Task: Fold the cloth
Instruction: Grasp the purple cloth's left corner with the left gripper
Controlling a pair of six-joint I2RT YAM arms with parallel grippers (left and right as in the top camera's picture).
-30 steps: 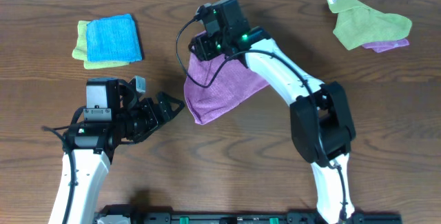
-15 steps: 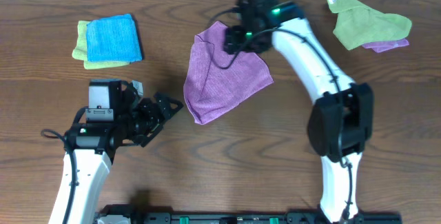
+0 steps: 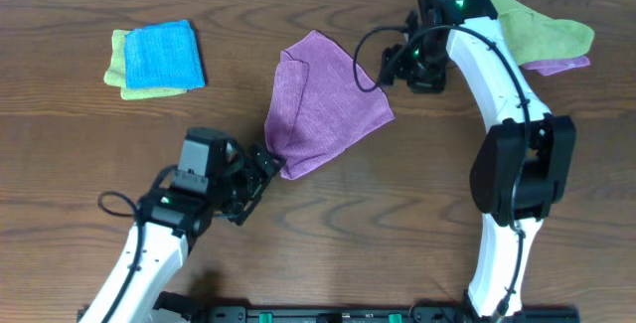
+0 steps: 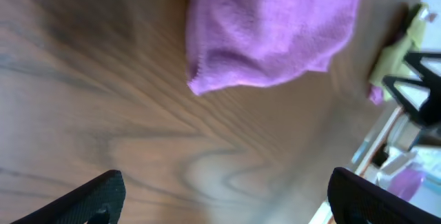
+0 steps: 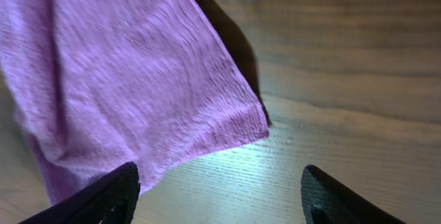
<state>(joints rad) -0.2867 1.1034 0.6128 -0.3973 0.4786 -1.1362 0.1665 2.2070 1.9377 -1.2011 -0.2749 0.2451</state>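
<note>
Wooden table (image 3: 348, 224): the cloth (image 3: 323, 109) mid-back, a blue-topped folded stack (image 3: 159, 57) left, a crumpled lime-green cloth (image 3: 547, 37) right.

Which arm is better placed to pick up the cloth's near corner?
Left. Its open end effector sits right beside the cloth's near corner, pointing at it. The right end effector is open too, but up by the far right edge.

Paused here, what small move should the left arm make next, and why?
Probably ease the left gripper forward onto the nearest corner of the cloth and close. Its jaws stand open and empty, with that corner just ahead in the left wrist view. The right gripper is open too, holding nothing, and the cloth lies rumpled, not neatly folded.
</note>
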